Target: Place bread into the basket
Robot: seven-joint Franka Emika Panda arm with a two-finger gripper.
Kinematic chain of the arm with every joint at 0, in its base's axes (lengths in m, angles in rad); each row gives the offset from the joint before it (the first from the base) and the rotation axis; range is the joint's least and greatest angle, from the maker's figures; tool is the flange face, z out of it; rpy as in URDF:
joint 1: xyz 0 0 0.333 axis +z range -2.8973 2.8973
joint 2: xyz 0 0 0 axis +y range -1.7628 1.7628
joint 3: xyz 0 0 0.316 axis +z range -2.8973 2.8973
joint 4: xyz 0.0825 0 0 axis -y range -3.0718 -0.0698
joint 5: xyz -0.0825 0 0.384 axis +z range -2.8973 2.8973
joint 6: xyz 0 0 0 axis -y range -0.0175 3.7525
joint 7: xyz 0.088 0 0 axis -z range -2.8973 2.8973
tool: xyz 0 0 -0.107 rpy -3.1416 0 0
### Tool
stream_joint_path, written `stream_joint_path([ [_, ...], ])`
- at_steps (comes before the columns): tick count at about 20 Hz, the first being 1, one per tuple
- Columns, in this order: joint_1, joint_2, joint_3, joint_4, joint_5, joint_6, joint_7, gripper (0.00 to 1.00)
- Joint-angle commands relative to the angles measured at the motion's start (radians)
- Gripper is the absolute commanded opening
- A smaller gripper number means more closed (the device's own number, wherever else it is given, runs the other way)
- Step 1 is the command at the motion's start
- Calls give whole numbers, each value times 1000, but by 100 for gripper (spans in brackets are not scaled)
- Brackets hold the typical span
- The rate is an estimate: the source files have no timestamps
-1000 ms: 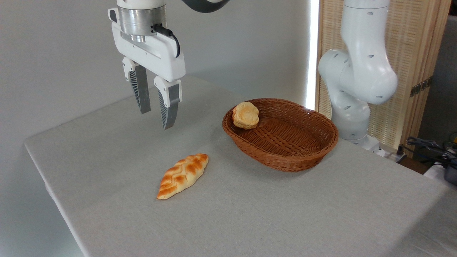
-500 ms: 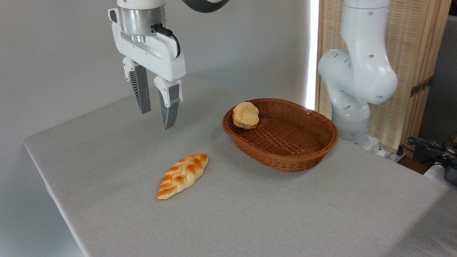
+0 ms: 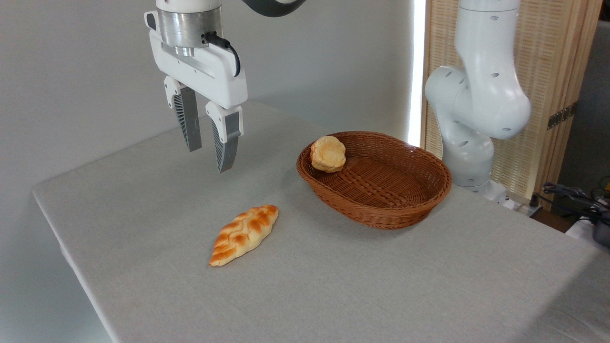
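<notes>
The gripper (image 3: 209,157) hangs high over the far left part of the table (image 3: 333,286), fingers pointing straight down, wrist upright above them. Its jaws are spread apart with a clear gap between them and nothing in it. The two ribbed fingers (image 3: 228,143) are well clear of the cloth. Down on the table, nearer to us and a little right of the gripper, the bread (image 3: 244,234) lies flat, slanting from near left to far right. The basket (image 3: 405,200) sits to the right, apart from the bread. A round bun (image 3: 328,153) leans against its far left inner wall. The arm's white base (image 3: 476,105) stands at the far right, behind the basket.
</notes>
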Motion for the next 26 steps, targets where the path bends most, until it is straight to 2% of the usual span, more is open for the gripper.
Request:
stream_joint_path([
  [1, -5, 10, 2, 20, 8, -23, -3, 100],
  [14, -14, 13, 1, -26, 11, -23, 8, 100],
  [26, -19, 163, 1, -40, 13, -8, 8, 100],
])
